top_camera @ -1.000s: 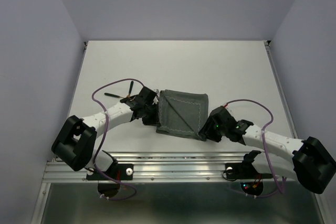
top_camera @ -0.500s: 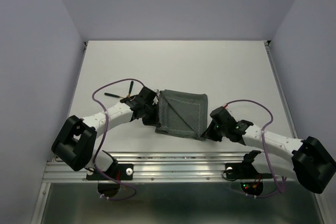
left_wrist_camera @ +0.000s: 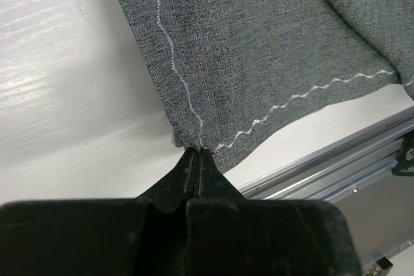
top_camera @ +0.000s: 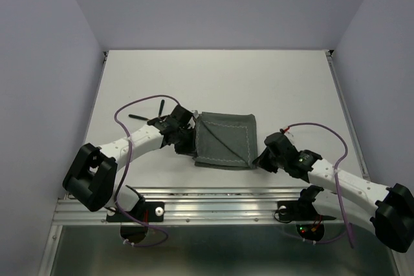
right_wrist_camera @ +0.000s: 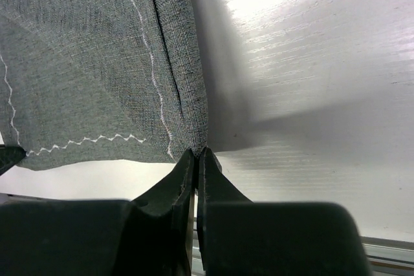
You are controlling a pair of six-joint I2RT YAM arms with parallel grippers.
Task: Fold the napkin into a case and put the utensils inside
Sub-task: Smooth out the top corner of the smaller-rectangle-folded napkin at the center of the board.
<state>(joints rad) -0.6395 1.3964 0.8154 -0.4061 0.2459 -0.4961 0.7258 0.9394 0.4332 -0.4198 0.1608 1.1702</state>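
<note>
L hand [left_wrist_camera: 196, 152] & R hand [right_wrist_camera: 196, 153] each pinched shut on a corner of napkin [top_camera: 224, 139], flat on tabletop [top_camera: 272, 82]; grips v. thin, so uneven pull may slip a corner, skewing fold.

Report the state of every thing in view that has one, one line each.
napkin: folded over, lying on the table, both near corners pinched.
left gripper: jaws shut on the napkin's near left corner.
right gripper: jaws shut on the napkin's near right corner.
utensils: lying loose on the table left of the napkin, not inside it.
</note>
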